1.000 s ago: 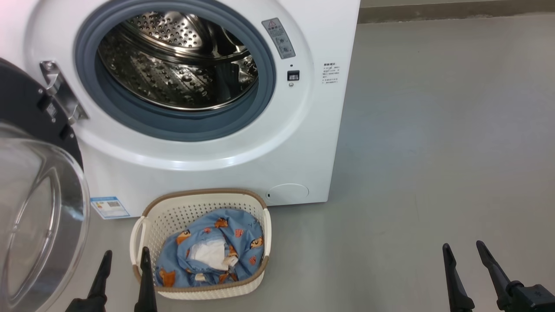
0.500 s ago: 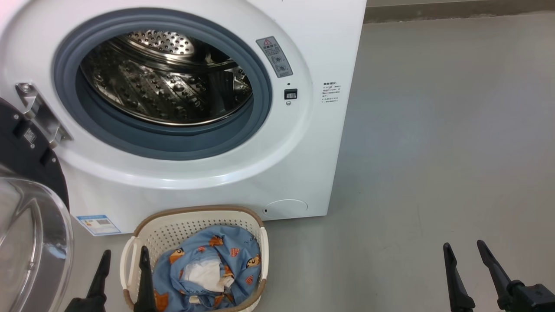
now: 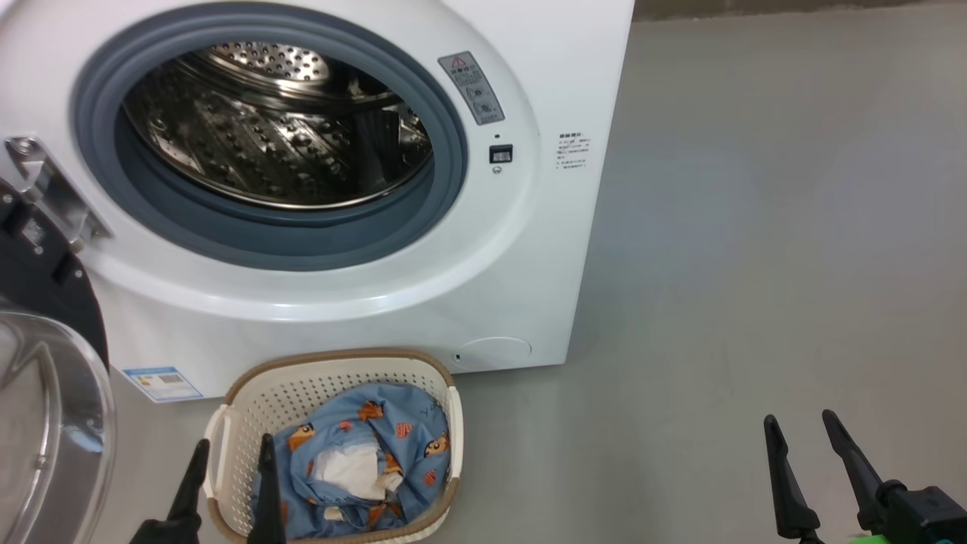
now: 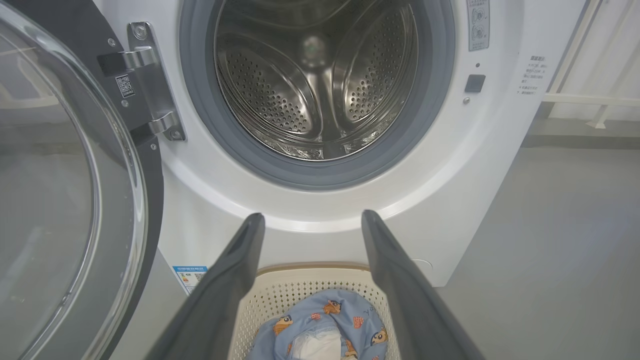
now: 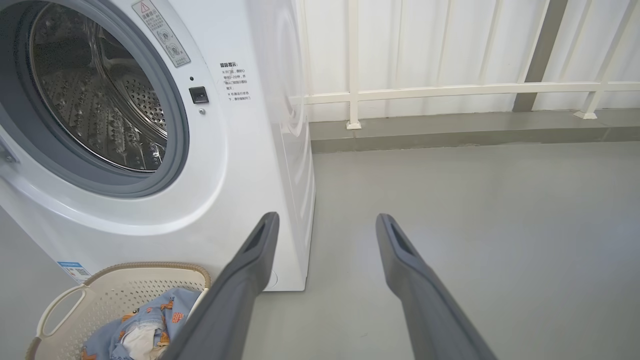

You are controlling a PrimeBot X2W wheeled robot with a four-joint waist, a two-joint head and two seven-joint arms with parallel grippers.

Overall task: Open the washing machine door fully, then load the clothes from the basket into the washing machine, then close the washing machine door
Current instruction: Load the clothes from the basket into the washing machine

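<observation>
The white washing machine [image 3: 529,249] stands with its steel drum [image 3: 272,128] bare and the washing machine door [image 3: 45,408] swung out to the left, glass bowl facing me. On the floor before it sits the cream basket [image 3: 317,381] holding the blue printed clothes [image 3: 363,461]. My left gripper [image 3: 233,446] is open, its fingers over the basket's left handle end, above the clothes [image 4: 325,325] in the left wrist view. My right gripper [image 3: 797,423] is open over bare floor, well right of the basket [image 5: 125,285].
Grey floor [image 3: 755,264] stretches to the right of the machine. A white railing and wall [image 5: 450,90] stand behind it. The open door [image 4: 65,200] takes up the room on the left.
The head camera has shifted, so the machine and basket sit differently in the picture. Both grippers stay open and empty; the clothes lie unmoved in the basket.
</observation>
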